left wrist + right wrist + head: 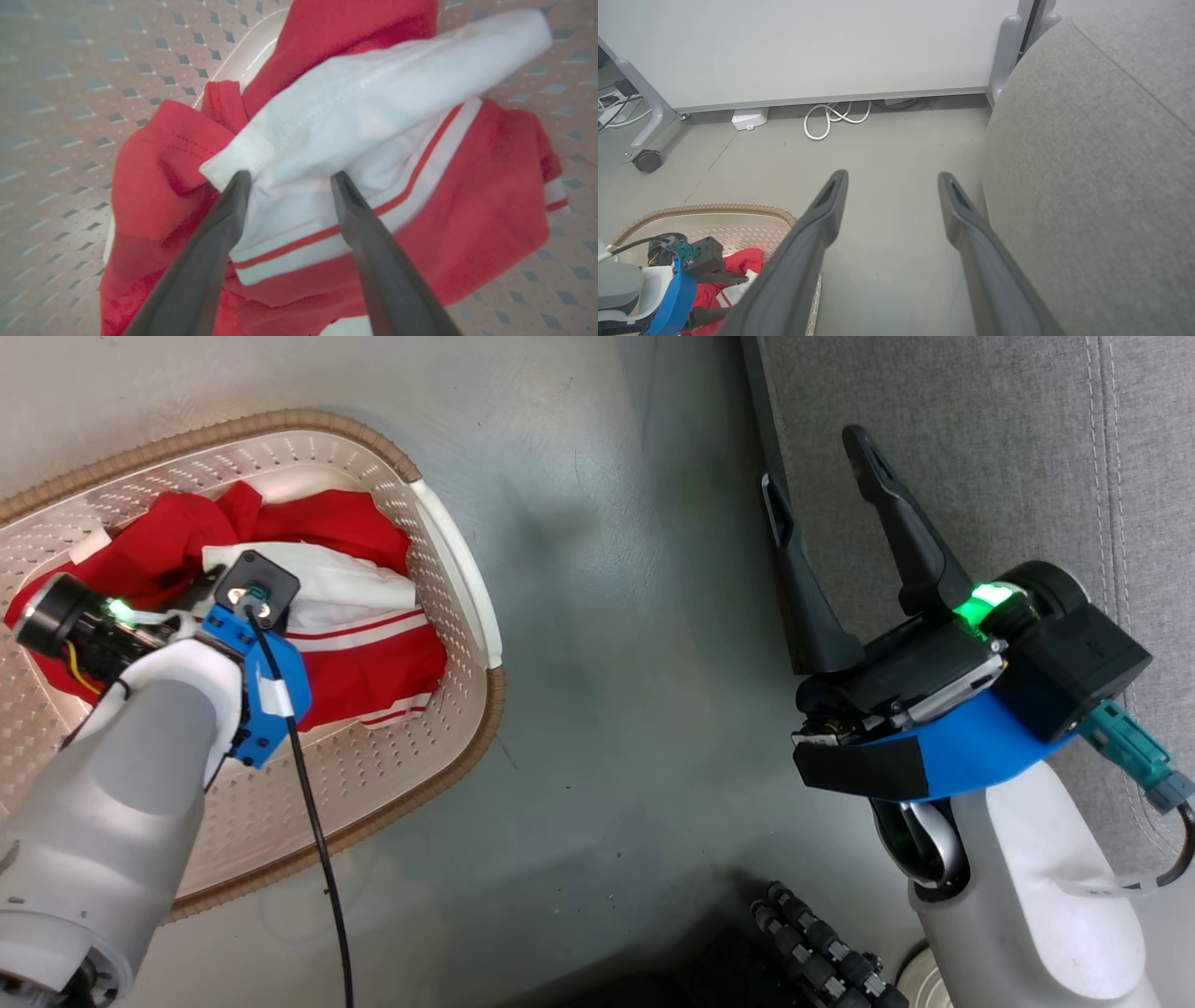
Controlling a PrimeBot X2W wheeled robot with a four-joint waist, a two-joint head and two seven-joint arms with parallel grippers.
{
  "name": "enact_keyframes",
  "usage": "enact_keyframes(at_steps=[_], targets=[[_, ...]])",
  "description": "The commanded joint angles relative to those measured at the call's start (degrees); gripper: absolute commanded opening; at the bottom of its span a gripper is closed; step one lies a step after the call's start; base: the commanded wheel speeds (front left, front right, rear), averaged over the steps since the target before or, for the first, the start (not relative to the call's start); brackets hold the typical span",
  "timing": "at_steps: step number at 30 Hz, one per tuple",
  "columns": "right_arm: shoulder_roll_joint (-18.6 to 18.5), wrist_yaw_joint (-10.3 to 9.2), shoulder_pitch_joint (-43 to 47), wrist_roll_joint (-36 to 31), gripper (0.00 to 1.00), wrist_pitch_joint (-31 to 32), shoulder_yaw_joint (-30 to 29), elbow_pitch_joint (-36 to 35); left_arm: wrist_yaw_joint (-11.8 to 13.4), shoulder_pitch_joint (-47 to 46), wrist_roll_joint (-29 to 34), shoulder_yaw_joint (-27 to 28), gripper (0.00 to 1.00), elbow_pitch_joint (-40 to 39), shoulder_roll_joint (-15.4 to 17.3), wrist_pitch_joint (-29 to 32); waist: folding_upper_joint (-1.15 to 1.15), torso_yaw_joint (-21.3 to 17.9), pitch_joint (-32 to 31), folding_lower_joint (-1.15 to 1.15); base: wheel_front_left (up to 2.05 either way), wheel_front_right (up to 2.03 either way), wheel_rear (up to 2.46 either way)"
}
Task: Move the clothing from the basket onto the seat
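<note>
The step in hand looks like a later pick. The left tool (289, 179) is down inside the cream perforated plastic laundry basket with a brown braided rim (490, 709). Its two dark fingers are spread apart, straddling a fold of white panel on the crumpled red soft-fabric clothing with white stripes (373, 107), tips at the cloth but not yet clenched on it. The clothing lies bunched in the basket, which stands on the grey floor (607, 616); none is in view on the large grey woven-fabric seat cushion (980, 448). The right tool (812, 462) hangs released and empty over the floor just beside the seat's edge. The next move, I judge, calls for closing the left fingers deep on that fold, then lifting clear of the basket wall before carrying across to the seat.
</note>
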Motion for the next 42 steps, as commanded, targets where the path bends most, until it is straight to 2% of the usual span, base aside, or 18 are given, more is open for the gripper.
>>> enact_keyframes(at_steps=[1,2,3,19,27,35,42], targets=[[0.28,0.01,0.47,0.12,1.0,-0.2,-0.12,-0.19,-0.2,-0.95,-0.42,-0.14,0.53,0.32,-0.17,0.07,0.0,0.0,-0.05,0.0,0.0,0.0,0.0],[0.28,0.01,0.49,0.15,1.0,-0.16,-0.18,-0.27,-0.26,-1.04,-0.45,-0.21,0.11,0.63,-0.37,0.05,0.0,-0.02,-0.1,0.0,0.0,0.0,0.0],[0.28,0.01,0.6,0.11,1.0,-0.1,-0.26,-0.34,-0.39,-1.13,-0.63,-0.3,0.0,0.82,-0.58,-0.1,0.0,-0.03,-0.14,0.0,0.0,0.0,0.0],[0.29,0.01,-0.24,1.08,1.0,-0.23,0.22,0.12,-1.64,-1.94,-2.83,-0.92,0.0,3.53,-1.95,-1.73,0.0,-0.15,-0.82,0.0,0.0,0.0,0.0],[0.27,0.01,-3.01,2.35,1.0,-1.37,2.79,3.94,-1.32,0.71,-6.14,1.33,0.0,4.55,-2.03,-4.27,0.0,-1.83,-4.82,0.0,0.0,0.0,0.0],[-0.05,0.01,-0.74,1.74,1.0,-2.27,1.95,10.89,-1.26,8.03,-10.03,3.19,0.0,5.02,-6.47,-9.19,0.0,2.3,-18.29,0.0,0.0,0.0,0.0],[-1.58,0.01,2.65,2.39,1.0,0.02,3.93,15.13,-1.89,14.94,-12.79,3.67,0.0,4.8,-10.02,-12.13,0.0,5.86,-31.52,0.0,0.0,0.0,0.0]])
